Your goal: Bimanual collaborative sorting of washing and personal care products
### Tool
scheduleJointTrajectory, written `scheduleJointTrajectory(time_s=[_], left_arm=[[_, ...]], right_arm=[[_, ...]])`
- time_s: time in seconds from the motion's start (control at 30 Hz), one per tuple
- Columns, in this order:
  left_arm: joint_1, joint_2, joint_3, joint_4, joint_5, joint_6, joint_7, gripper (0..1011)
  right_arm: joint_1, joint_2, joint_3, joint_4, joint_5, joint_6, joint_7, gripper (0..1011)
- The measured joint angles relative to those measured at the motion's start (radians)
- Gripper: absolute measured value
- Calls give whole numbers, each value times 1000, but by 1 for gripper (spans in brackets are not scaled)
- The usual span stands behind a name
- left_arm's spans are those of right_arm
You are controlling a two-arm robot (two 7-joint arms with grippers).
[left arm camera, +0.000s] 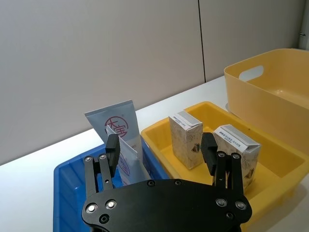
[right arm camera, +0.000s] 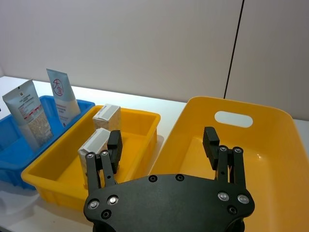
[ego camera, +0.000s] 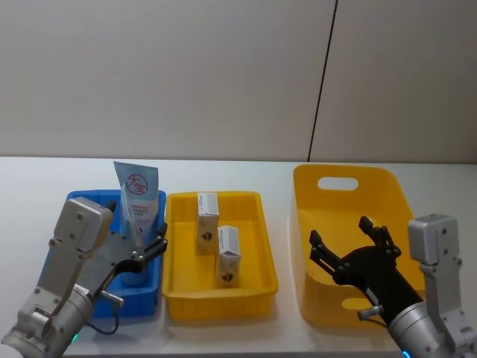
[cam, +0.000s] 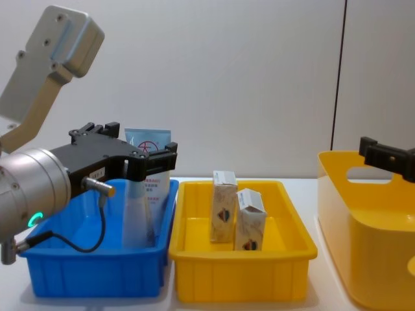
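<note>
Cartons [ego camera: 207, 224] trayed on white table [ego camera: 223, 168], grey wall [ego camera: 149, 74]; left gripper [left arm camera: 160, 144], right gripper [right arm camera: 162, 137] gape empty.

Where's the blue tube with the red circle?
The blue tube stands upright in the blue tray on the robot's left in the head view, beside the yellow tray, with the open left pincer close by.

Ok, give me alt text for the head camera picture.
Two robot arms reach over a white table: the left tool, open, is beside a pale blue tube standing in a blue tray; the right tool, open, hovers over a large yellow basket. Between them, a yellow tray holds two upright cream cartons.
</note>
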Motion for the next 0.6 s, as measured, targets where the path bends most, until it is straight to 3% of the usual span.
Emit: scheduleJointTrajectory(time_s=[0.6], left_arm=[[0,0,0,0,0,0,0,1001]], right_arm=[[0,0,0,0,0,0,0,1004]])
